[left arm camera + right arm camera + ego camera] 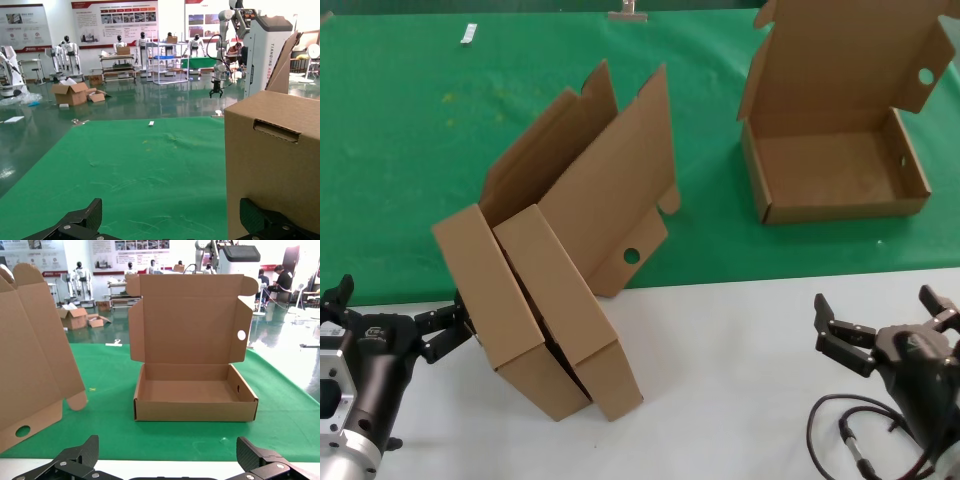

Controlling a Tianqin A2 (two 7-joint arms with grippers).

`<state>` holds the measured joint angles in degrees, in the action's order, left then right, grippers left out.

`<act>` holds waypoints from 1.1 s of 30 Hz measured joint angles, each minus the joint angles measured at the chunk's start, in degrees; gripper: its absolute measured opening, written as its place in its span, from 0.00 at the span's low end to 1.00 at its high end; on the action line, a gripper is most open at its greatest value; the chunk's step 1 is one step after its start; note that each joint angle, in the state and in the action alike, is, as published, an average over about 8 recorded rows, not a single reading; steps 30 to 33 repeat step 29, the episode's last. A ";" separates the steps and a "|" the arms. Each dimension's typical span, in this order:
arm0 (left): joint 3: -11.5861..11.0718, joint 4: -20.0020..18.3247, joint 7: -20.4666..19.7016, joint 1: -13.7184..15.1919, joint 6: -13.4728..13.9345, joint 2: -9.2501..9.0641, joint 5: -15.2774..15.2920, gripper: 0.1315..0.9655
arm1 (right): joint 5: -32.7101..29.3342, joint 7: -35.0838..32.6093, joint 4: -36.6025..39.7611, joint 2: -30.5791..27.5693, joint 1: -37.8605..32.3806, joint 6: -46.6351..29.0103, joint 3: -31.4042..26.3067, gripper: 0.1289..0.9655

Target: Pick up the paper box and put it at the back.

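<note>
Head view: two paper boxes are leaning together at the front edge of the green cloth (440, 150), straddling the line where it meets the white tabletop (720, 380). The nearer paper box (510, 320) is tilting on its edge with its base on the white tabletop; the second leaning box (610, 200) is standing just behind it, lids raised, touching it. A third open box (835, 175) is sitting flat on the green cloth, well apart from the leaning pair, on the robot's right. The left gripper (440, 335) is waiting just beside the nearer paper box, its fingers spread wide and holding nothing. The right gripper (880, 325) is hovering over the white tabletop, well apart from the leaning pair, its claw spread wide and empty.

Left wrist view: the paper box wall (272, 165) is filling one side, close to one dark fingertip (252, 215); whether they are touching cannot be told.

Right wrist view: the third open box (195, 395) is lying directly ahead between the spread fingers (82, 452).
</note>
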<state>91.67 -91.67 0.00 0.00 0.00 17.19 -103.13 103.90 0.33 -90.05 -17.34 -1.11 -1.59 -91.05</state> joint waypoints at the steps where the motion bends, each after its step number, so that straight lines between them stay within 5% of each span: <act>1: 0.00 0.00 0.00 0.00 0.00 0.00 0.00 1.00 | -0.01 -0.01 -0.03 0.00 0.02 0.03 -0.01 1.00; 33: 0.00 0.00 0.01 0.00 0.00 0.00 0.00 1.00 | -0.03 -0.01 -0.06 0.01 0.04 0.06 -0.03 1.00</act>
